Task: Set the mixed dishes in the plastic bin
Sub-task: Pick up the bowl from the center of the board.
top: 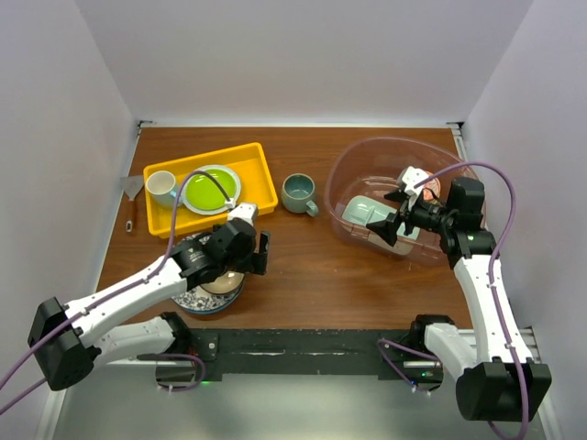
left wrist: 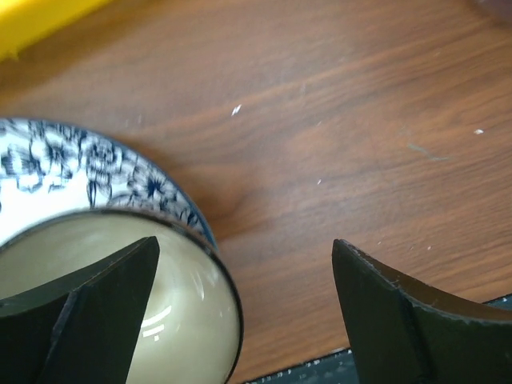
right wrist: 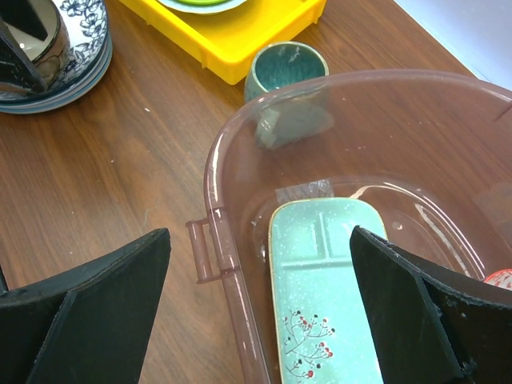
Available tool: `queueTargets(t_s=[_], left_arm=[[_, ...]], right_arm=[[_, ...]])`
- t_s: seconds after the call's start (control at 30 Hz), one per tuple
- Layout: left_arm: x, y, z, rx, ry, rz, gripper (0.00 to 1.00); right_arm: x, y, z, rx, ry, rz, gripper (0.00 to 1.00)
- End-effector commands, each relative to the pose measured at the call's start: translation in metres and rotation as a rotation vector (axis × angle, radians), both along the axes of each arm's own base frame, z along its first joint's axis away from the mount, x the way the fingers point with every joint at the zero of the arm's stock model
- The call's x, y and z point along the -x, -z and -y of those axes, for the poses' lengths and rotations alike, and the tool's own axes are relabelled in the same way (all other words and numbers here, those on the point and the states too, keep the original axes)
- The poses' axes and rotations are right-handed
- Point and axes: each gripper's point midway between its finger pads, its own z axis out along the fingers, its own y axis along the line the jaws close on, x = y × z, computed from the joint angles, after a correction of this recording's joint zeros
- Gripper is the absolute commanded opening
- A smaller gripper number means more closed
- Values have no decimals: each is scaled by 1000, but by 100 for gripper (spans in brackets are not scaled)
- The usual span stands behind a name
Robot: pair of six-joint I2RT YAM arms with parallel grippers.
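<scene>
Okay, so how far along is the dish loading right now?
Done: the mint tray lies in the plastic bin, something red-marked beside it, with the right pincer open above. In hand: nothing gripped; the left pincer, open, straddles the rim of the tan bowl sitting on the blue-patterned plate. Left: that bowl, that plate and the mug on the table.

Bare table (top: 316,275) at centre gives an open lane. Around it: plate stack (top: 206,301) at 8 o'clock, yellow tray (top: 252,179) at 10, mug (top: 298,192) at 12, plastic bin (top: 341,206) at 2. Mug-to-bin gap is narrow. Bin floor is partly taken by the mint tray (top: 362,213), with the right gripper (top: 393,213) overhead.
</scene>
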Motion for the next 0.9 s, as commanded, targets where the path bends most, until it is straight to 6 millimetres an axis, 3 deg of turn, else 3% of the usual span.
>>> queueTargets(t_s=[0.0, 0.13, 0.37, 0.4, 0.6, 0.87], left_arm=[[11, 12, -8, -13, -105, -59, 87], [14, 27, -9, -47, -108, -82, 59], [17, 37, -23, -258, -147, -71, 47], [17, 38, -24, -275, -150, -71, 39], [19, 34, -34, -401, -174, -46, 12], [15, 9, -15, -371, -70, -1, 0]], right_arm=[[-3, -6, 2, 12, 0, 26, 98], [-4, -4, 2, 14, 1, 23, 98], [-3, -4, 2, 15, 0, 23, 98], [-3, -4, 2, 16, 1, 22, 98], [-3, -3, 2, 17, -1, 23, 98], [-3, -3, 2, 20, -3, 24, 98]])
